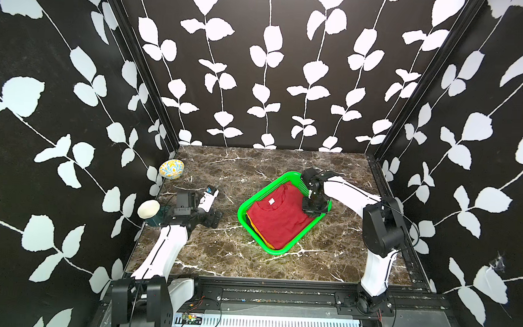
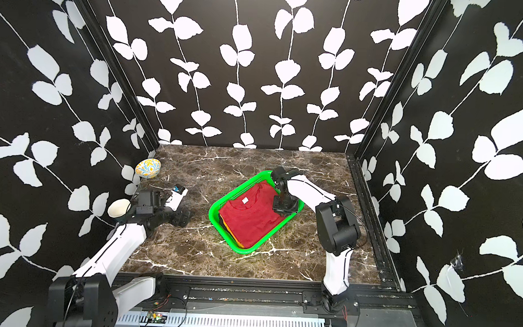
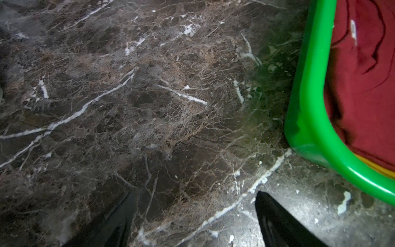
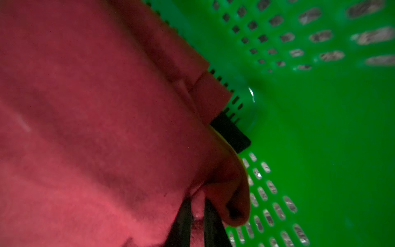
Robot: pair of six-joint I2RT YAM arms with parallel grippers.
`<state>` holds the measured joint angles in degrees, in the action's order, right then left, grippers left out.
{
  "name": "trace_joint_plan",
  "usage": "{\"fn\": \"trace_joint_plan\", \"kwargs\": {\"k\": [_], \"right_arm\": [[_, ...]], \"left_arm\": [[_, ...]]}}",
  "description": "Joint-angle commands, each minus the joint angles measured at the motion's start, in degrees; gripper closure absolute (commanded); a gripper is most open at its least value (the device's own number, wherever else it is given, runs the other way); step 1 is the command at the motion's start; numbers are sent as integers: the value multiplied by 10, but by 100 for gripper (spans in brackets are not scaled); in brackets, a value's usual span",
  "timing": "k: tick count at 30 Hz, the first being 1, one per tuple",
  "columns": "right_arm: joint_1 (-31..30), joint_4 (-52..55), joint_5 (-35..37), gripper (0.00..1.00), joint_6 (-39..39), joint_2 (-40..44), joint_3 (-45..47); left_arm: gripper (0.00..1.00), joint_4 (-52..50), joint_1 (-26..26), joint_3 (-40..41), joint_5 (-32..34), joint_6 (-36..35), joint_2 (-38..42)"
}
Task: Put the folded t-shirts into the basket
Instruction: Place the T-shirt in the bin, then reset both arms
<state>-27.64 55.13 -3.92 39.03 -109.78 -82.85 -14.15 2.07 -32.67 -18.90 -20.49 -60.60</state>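
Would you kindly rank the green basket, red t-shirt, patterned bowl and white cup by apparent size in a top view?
Largest: green basket; next, red t-shirt; patterned bowl and white cup look too alike to rank.

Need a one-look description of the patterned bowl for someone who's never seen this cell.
Find the brown marble table and go to its far corner on the robot's left, by the leaf-print wall. The bowl sits there. Its blue-and-yellow floral inside sets it apart from the cup nearer the front, which is plain white inside.
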Motion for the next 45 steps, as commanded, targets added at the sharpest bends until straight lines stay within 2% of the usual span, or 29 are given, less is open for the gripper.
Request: {"fn": "trace_joint_plan", "kwargs": {"k": [1,3,7,12,15,17,19,24,25,27,28,30,35,37,39,42,44,45], "right_arm": [[0,-46,-39,84,99,23,79],[-11,-133,-96,84,168,64,159],[-74,-215,-94,83,269,137,210],[-125,-206,-95,77,282,170,177],[-121,-163,-29,72,258,203,154],[-114,-134,25,67,211,230,136],[-106,-133,69,62,130,262,127],[-104,-214,152,57,-108,358,180],[-104,-229,181,52,-143,382,199],[-103,-258,259,5,-204,421,237],[-102,-280,292,2,-237,438,259],[-87,-353,345,1,-307,479,317],[8,-535,332,1,-392,542,445],[38,-597,323,1,-428,550,492],[73,-638,309,1,-431,545,520],[126,-711,242,2,-406,525,566],[154,-790,223,1,-391,495,595],[161,-817,224,1,-395,467,602]], "left_arm": [[9,74,3,17,14,26,23],[9,74,3,15,25,27,22],[8,78,4,16,24,27,14],[6,92,4,23,35,35,10],[2,119,4,32,42,57,11],[2,140,3,42,37,74,14],[2,182,2,61,37,98,16],[1,271,-18,94,46,113,1],[2,289,-26,101,59,117,-3],[2,337,-46,122,88,122,-15],[1,367,-57,135,100,123,-21],[1,443,-80,157,127,125,-40],[2,503,-99,146,227,129,-90],[2,579,-99,161,258,115,-116],[2,661,-99,169,279,109,-153],[2,720,-99,150,311,108,-244],[2,774,-98,142,313,103,-300],[2,762,-97,139,313,106,-297]]}}
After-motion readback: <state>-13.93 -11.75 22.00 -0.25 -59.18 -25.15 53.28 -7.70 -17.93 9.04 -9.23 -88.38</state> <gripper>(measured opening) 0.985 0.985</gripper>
